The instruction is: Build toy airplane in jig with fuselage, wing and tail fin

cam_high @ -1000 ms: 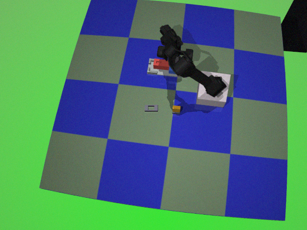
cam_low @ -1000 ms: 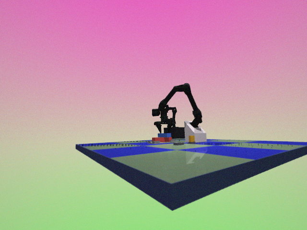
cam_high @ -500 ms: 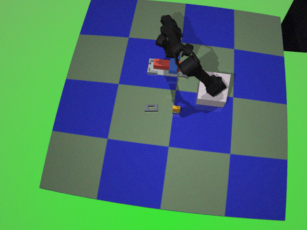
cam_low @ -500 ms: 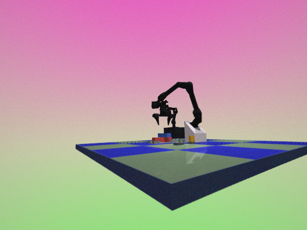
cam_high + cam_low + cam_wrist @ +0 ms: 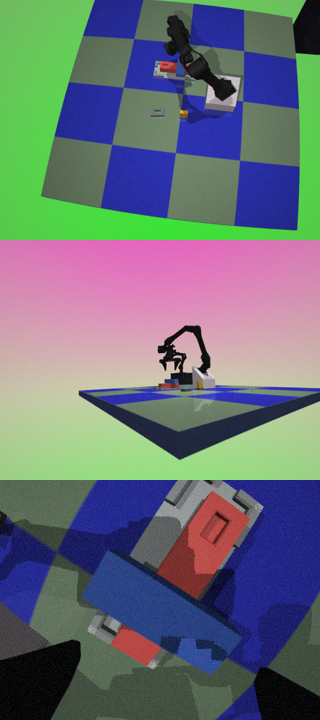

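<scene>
Blue wing laid crosswise on the red fuselage, below the pincer and apart from both fingertips. Fuselage in the grey cradle, apparently flat; tab fit under the wing hidden. Tail socket bare, beyond the wing from the pincer. Pincer spread wide, holding nothing.

Likely in hand: finish clearing the wing, then fetch the fin. Best to rise straight before swinging away, so as not to clip a wing end. Next, straddle the fin squarely, grip gently, lift upright, match tab to socket, lower slowly, and open without dragging.

Orange tail fin upright in its small stand, lower than the pincer and well apart, off toward the pale arm base. Farther out, an unfilled grey holder, also below pincer height.
</scene>
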Controlling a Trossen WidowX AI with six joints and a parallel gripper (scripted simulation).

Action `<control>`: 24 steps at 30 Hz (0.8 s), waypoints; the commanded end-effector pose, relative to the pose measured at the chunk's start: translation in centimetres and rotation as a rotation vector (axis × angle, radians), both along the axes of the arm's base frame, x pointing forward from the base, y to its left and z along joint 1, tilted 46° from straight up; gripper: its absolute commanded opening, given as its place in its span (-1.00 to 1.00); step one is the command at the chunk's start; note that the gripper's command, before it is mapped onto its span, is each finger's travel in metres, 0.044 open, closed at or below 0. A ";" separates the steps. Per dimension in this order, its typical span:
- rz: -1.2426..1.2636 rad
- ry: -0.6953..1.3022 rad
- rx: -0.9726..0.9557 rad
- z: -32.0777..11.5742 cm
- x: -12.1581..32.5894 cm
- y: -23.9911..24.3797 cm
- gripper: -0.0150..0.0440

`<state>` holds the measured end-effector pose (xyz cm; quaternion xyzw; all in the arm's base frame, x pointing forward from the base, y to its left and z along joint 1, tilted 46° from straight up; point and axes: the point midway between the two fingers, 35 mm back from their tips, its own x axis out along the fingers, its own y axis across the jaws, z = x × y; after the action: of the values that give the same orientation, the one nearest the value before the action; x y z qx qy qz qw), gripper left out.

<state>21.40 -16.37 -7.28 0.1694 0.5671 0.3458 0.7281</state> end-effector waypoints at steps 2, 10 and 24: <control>-0.275 0.280 0.046 -0.1 0.0 0.0 1.00; -0.275 0.280 0.046 -0.1 0.0 0.0 1.00; -0.290 0.284 0.022 12.4 2.3 10.4 1.00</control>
<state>24.28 -9.12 2.65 0.2965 0.6283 0.2147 0.6865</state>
